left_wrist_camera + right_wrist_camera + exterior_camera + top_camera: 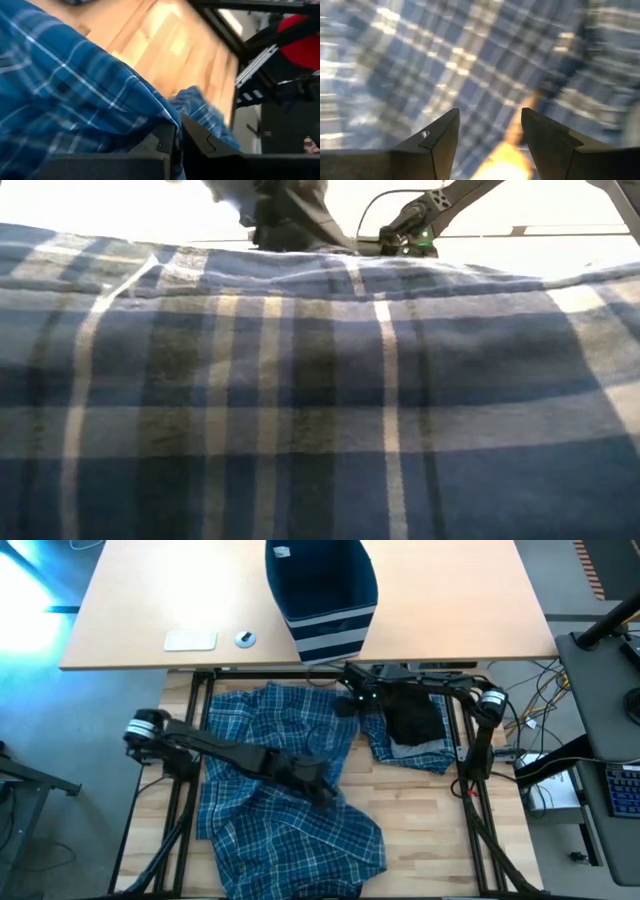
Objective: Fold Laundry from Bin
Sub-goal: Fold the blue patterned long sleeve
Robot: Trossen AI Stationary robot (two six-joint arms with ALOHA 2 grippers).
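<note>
On wood, rumpled blue-white plaid laundry

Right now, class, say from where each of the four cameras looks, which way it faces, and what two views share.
High view: overhead, looking down on plaid cloth, bin, both arms.
Low view: table height, filled by plaid cloth; arms above.
Left wrist view: on left arm; left gripper shut on plaid cloth.
Right wrist view: on right arm; right gripper open above plaid cloth.
Shared: all four show plaid cloth.
</note>
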